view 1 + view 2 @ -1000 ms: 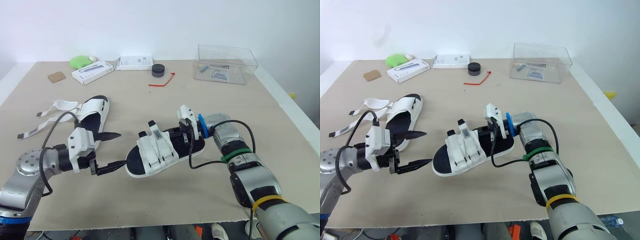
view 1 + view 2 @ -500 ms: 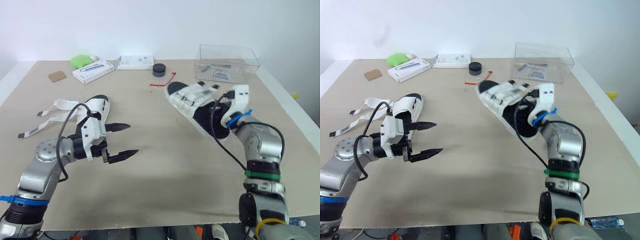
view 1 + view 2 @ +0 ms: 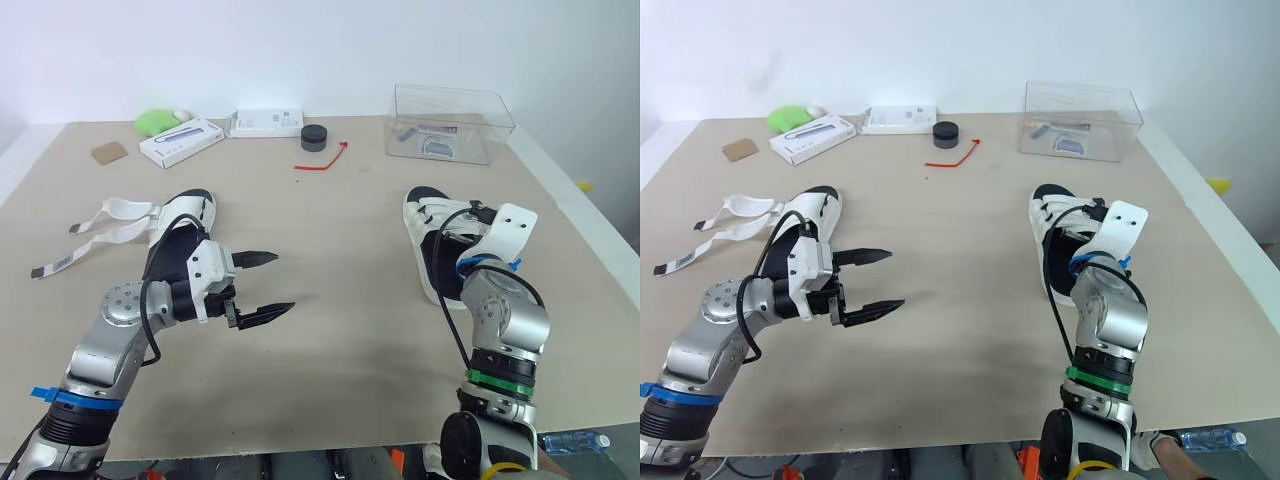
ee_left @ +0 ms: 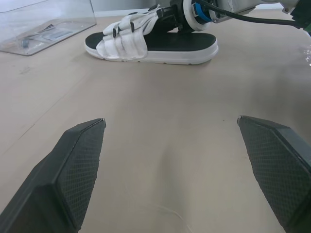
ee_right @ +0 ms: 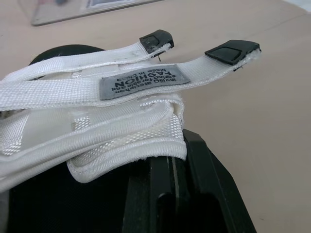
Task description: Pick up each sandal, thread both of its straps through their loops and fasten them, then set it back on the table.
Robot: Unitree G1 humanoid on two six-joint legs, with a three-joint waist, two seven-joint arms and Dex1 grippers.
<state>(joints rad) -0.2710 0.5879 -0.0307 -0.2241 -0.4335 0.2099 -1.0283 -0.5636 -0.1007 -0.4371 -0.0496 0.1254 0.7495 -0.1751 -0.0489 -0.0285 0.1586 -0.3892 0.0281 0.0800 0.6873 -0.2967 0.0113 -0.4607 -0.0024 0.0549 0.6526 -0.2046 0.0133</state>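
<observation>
A white-strapped sandal [image 3: 428, 248] with a black footbed lies flat on the right of the tabletop [image 3: 340, 215], both straps fastened. The right gripper [image 3: 458, 228] has its jaws clamped on its strapping. The other sandal [image 3: 186, 226] lies to the left, its straps trailing loose. Between them hovers the left gripper [image 3: 283, 281], jaws wide apart. At the back, a clear box [image 3: 452, 120] holds small items, beside a red tie [image 3: 322, 160] and a black puck [image 3: 314, 137].

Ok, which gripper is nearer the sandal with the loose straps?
Left. The left gripper hovers just beside the loose-strapped sandal, fingers open; the right gripper is across the table at the other sandal.
</observation>
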